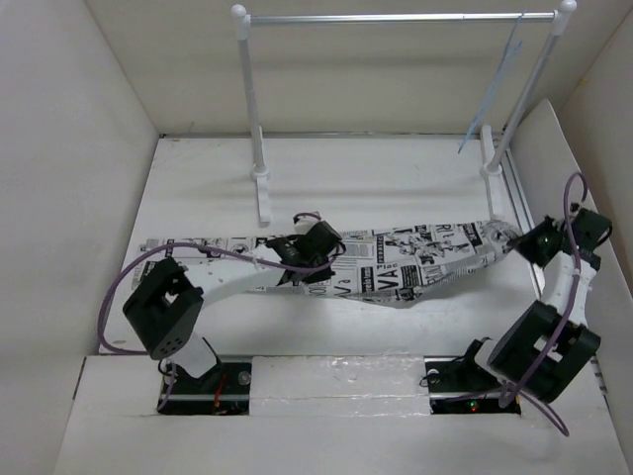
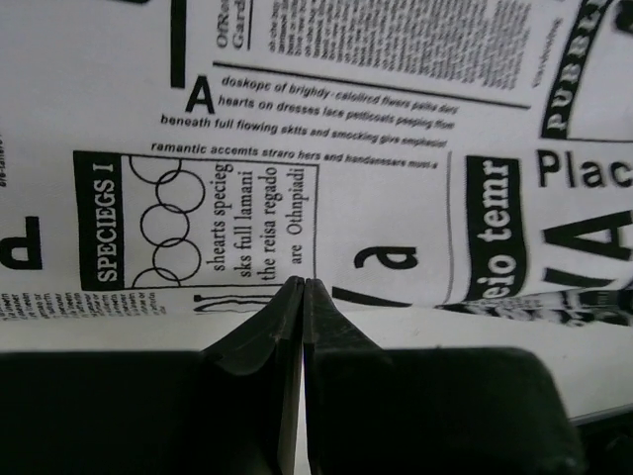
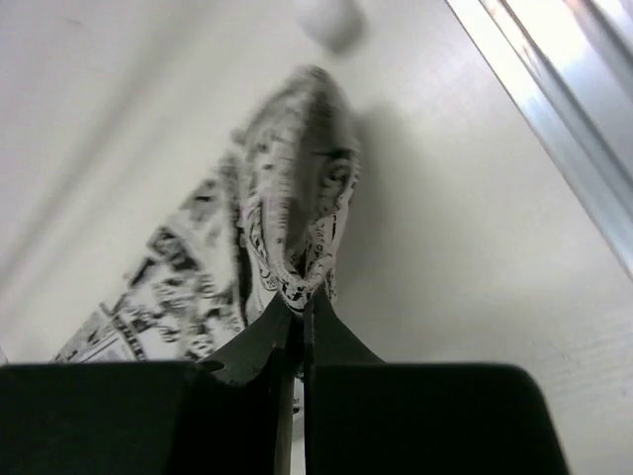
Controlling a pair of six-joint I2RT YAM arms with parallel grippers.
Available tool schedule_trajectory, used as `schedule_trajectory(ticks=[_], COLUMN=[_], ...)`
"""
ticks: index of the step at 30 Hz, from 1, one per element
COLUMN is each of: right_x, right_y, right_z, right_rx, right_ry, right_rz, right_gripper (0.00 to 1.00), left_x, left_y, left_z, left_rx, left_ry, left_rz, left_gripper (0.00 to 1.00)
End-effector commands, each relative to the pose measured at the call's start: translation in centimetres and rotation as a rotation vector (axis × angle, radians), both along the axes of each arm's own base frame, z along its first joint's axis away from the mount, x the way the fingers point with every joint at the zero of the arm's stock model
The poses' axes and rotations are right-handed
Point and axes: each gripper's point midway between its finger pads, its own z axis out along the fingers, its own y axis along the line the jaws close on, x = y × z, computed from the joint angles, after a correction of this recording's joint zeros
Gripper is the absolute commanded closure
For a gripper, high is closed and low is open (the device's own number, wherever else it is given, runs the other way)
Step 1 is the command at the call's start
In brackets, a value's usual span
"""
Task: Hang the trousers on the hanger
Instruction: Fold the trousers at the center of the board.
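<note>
Logged trousers stretched lengthwise across table, left to right, mostly flat, print side up. Found right gripper at their right end, near the right post of rail. From right wrist: fingers pressed together on a bunched fold of the trousers, pinched at the tips and drawn up off the table. Found left gripper over the middle of the trousers. From left wrist: fingers closed tip to tip, no gap, print of the trousers filling the view just beyond. Cannot tell whether any fabric is caught between them. Spotted hanger hooked on the rail close to the right post, hanging slanted, well apart from trousers and both grippers.
</note>
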Motion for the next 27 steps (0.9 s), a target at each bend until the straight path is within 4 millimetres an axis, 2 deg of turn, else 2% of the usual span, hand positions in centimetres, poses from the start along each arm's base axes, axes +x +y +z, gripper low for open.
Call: schedule_trajectory(ticks=[1,2,3,4,6,7,8,9,10,11,12,13,14,15,16,18,19,20,21,22,23,24,25,26,27], right_x=[2.0,1.8,1.5,1.2,0.8,0.4,0.3,0.1,-0.1,-0.4,-0.6,-0.9,-1.3,-1.4,-1.8,-2.3,-2.6,-2.7,-2.5,-2.6,-2.3,-2.3,-2.0,-1.7,-1.4], right_y=[1.9,2.3,2.8,2.8,3.3,3.6,4.2,4.4,5.0,5.1,5.4,5.7,5.9,6.1,6.4,6.8,7.7,8.2,8.6,9.4,10.8,10.8,11.9,12.6,13.2], right_z=[8.9,10.2,11.7,12.4,15.1,16.5,17.5,19.6,20.8,21.7,23.8,25.0,25.6,26.5,28.6,30.2,32.1,32.7,33.3,34.0,35.3,35.3,35.8,35.8,35.8], right_rx=[-0.224,-0.245,-0.274,-0.293,-0.342,-0.37,-0.38,-0.406,-0.415,-0.423,-0.451,-0.47,-0.483,-0.509,-0.546,-0.569,-0.586,-0.586,-0.586,-0.582,-0.564,-0.559,-0.543,-0.528,-0.515], right_ry=[-0.146,-0.171,-0.201,-0.206,-0.219,-0.239,-0.256,-0.299,-0.328,-0.341,-0.38,-0.4,-0.396,-0.403,-0.44,-0.461,-0.509,-0.522,-0.536,-0.559,-0.612,-0.613,-0.644,-0.656,-0.666], right_rz=[0.118,0.13,0.136,0.132,0.141,0.142,0.154,0.149,0.156,0.153,0.153,0.153,0.155,0.156,0.157,0.156,0.175,0.188,0.21,0.239,0.295,0.294,0.327,0.351,0.367], right_gripper=[1.0,1.0,1.0,1.0,1.0,1.0,1.0,1.0,1.0,1.0,1.0,1.0,1.0,1.0,1.0,1.0,1.0,1.0,1.0,1.0,1.0,1.0,1.0,1.0,1.0], left_x=[-0.4,-0.7,-1.5,-2.0,-1.9,-2.4,-2.2,-2.2,-2.4,-2.0,-2.3,-1.9,-2.2,-2.5,-2.7,-3.4,-4.0,-4.5,-5.7,-6.2,-6.9,-7.0,-6.6,-6.4,-6.2], left_y=[-2.6,-3.5,-4.4,-5.0,-5.9,-6.2,-6.9,-7.4,-8.6,-9.8,-10.8,-12.4,-13.3,-14.1,-14.9,-17.0,-17.5,-19.0,-19.9,-20.4,-21.9,-21.6,-22.2,-21.9,-21.7], left_z=[-0.5,-0.7,-1.7,-2.1,-2.4,-3.6,-3.4,-3.5,-3.7,-3.0,-3.0,-2.0,-1.9,-2.7,-2.8,-2.8,-4.4,-3.8,-4.9,-5.1,-5.1,-5.3,-4.5,-4.4,-2.8], left_rx=[-0.017,-0.016,0.0,0.0,0.018,0.044,0.032,0.025,0.0,-0.035,-0.049,-0.1,-0.115,-0.113,-0.132,-0.159,-0.153,-0.175,-0.163,-0.157,-0.152,-0.138,-0.143,-0.126,-0.136], left_ry=[-0.018,-0.021,-0.006,0.007,0.016,0.039,0.04,0.042,0.048,0.037,0.039,0.027,0.028,0.044,0.064,0.081,0.136,0.132,0.151,0.156,0.153,0.161,0.15,0.146,0.121], left_rz=[-0.01,-0.036,-0.07,-0.096,-0.096,-0.109,-0.119,-0.129,-0.155,-0.168,-0.192,-0.208,-0.226,-0.24,-0.257,-0.299,-0.316,-0.343,-0.372,-0.387,-0.421,-0.419,-0.416,-0.408,-0.402], left_gripper=[1.0,1.0,1.0,1.0,1.0,1.0,1.0,1.0,1.0,1.0,1.0,1.0,1.0,1.0,1.0,1.0,1.0,1.0,1.0,1.0,1.0,1.0,1.0,1.0,1.0])
